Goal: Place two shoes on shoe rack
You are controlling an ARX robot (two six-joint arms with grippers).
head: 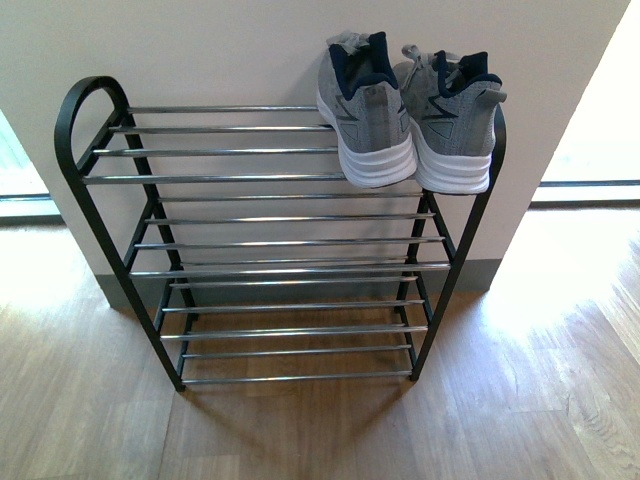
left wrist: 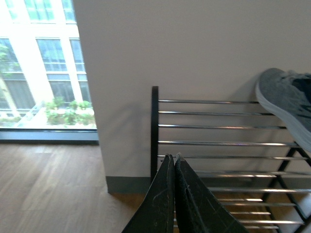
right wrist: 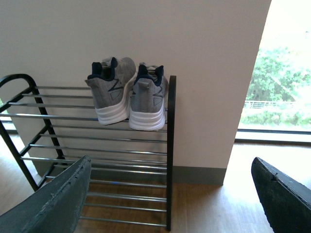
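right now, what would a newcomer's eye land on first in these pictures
A pair of grey sneakers sits side by side on the top tier of the shoe rack, at its right end, heels toward the camera. The rack, black frame with shiny chrome rods, stands against a pale wall on a wooden floor.

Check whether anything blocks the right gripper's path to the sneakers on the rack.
Nothing visible does. Both grey sneakers sit heels-out on the top shelf of the shoe rack, and only open air lies between them and the open right gripper.
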